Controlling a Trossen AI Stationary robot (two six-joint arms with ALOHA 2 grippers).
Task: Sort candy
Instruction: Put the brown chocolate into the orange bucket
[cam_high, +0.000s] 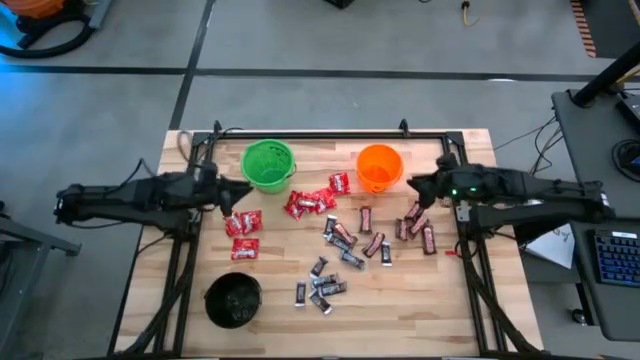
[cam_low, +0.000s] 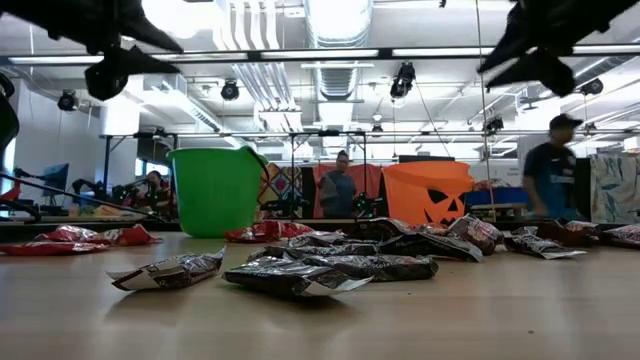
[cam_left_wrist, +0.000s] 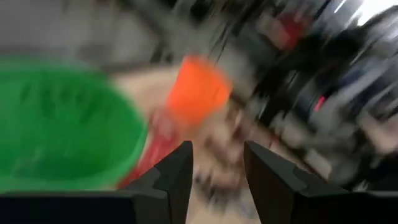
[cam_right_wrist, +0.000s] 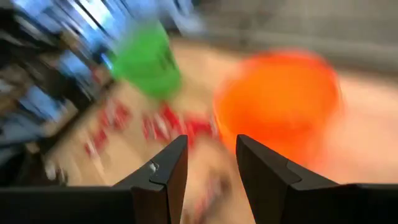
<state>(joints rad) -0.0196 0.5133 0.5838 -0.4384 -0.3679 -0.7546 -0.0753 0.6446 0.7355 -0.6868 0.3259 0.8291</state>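
Observation:
The candy lies loose on the wooden table (cam_high: 420, 310). Red packets (cam_high: 243, 222) (cam_high: 310, 203) lie near the green bucket (cam_high: 268, 163). Dark brown-red bars (cam_high: 345, 240) (cam_high: 415, 225) lie in the middle and at the right. Small black-silver bars (cam_high: 320, 285) lie nearer the front. My left gripper (cam_high: 235, 195) (cam_left_wrist: 217, 149) hangs open above the table's left side, beside the green bucket. My right gripper (cam_high: 415, 188) (cam_right_wrist: 211, 143) hangs open above the right side, next to the orange bucket (cam_high: 379, 167). Neither has anything between its fingers.
A black bucket (cam_high: 233, 300) stands at the near left of the table. The green and orange buckets stand upright along the far side. A dark frame (cam_high: 330, 136) runs along the table's far edge. People (cam_low: 550, 170) show in the room behind the table.

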